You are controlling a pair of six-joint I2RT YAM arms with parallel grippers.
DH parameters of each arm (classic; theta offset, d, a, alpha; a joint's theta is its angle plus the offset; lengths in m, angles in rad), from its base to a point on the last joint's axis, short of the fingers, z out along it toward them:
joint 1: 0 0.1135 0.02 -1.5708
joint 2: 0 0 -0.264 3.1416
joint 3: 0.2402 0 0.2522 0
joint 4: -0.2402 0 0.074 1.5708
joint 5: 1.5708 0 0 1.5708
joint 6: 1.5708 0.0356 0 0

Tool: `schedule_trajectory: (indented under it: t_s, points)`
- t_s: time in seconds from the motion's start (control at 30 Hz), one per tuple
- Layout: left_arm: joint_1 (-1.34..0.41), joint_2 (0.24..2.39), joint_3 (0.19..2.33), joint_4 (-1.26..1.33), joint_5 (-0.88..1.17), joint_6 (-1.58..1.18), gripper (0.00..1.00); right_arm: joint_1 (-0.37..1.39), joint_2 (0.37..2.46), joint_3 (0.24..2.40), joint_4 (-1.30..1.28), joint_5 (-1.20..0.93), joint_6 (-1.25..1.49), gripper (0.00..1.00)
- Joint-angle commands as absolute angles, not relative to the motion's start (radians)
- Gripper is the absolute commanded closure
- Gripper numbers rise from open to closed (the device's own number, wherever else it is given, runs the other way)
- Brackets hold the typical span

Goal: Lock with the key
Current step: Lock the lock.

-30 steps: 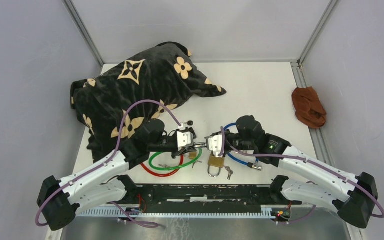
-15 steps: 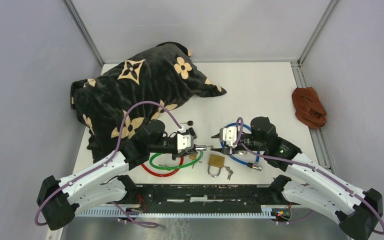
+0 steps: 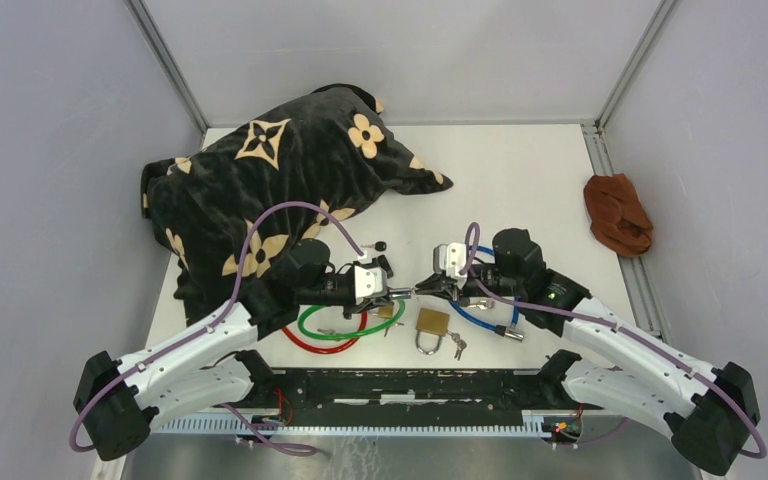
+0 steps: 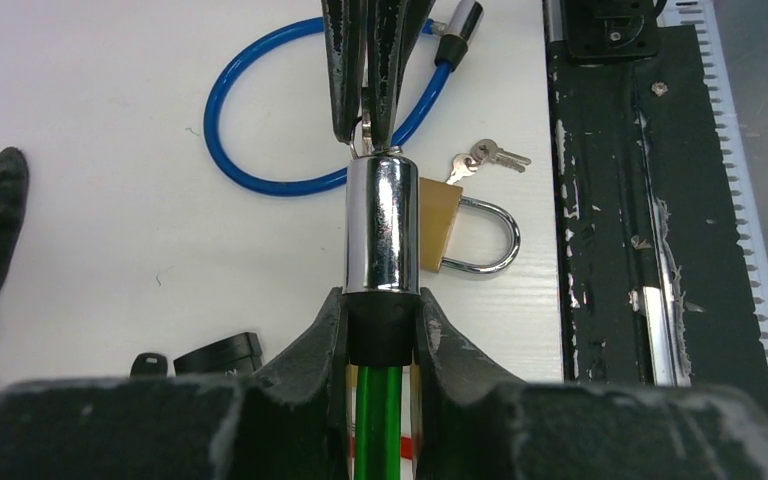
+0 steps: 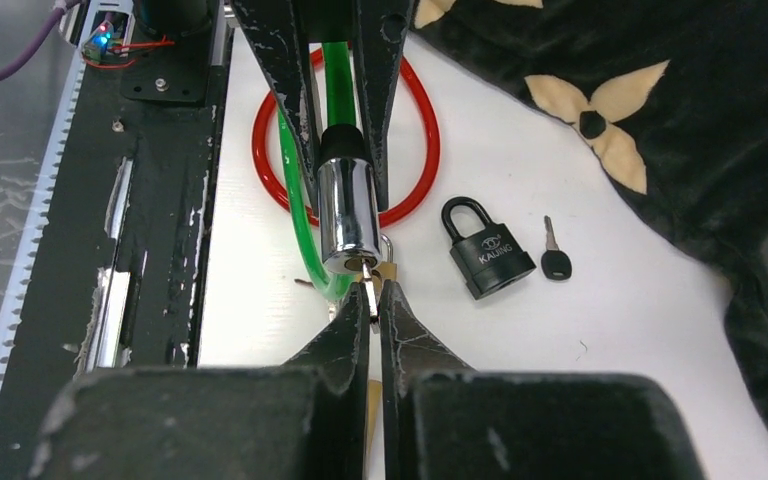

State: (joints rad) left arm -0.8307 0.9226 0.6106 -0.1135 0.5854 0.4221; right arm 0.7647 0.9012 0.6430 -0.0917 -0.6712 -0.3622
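Left gripper (image 4: 382, 300): closed around the black collar of the chrome lock barrel (image 4: 382, 220), holding it level above the worktop (image 3: 520, 170) with the keyhole end towards the right arm.

Right gripper (image 5: 373, 305): jaws closed, tips pinching the key (image 5: 368, 275), which sits in the end of the barrel. The two grippers meet tip to tip over the middle of the worktop's near half.

Green cable (image 3: 335, 325): runs from the barrel back under the left gripper and loops on the worktop at the near edge, left of centre, overlapping a red cable (image 5: 420, 150).

Brass padlock (image 3: 432, 322): flat on the worktop below the grippers, with a key bunch (image 4: 485, 157) just beside it.

Blue cable (image 4: 260, 170): under the right gripper.

Black padlock (image 5: 488, 255) with a black key (image 5: 554, 262): beside the red cable.

Patterned blanket (image 3: 270, 170): far left corner.

Brown cloth (image 3: 617, 213): right edge.
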Motion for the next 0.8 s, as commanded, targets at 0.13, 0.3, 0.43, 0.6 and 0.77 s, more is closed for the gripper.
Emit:
schedule_trajectory:
  t_s: [0.13,0.3,0.43,0.6,0.77]
  points:
    - [-0.859,0.956,0.608,-0.081,0.618,0.415,0.98,0.785,1.008,0.677,0.082,-0.766,-0.213,1.00]
    - [-0.858,0.957,0.604,-0.036,0.597,0.399,0.98,0.847,1.038,0.672,0.092,-0.758,-0.238,1.00]
    - [-0.861,0.960,0.597,-0.005,0.612,0.386,0.98,0.852,1.048,0.665,0.123,-0.758,-0.236,1.00]
    - [-0.864,0.962,0.594,0.031,0.623,0.337,0.98,0.909,1.012,0.633,0.114,-0.547,-0.365,1.00]
    - [-0.863,0.953,0.595,-0.024,0.635,0.296,0.98,0.966,0.926,0.554,0.069,-0.366,-0.666,1.00]
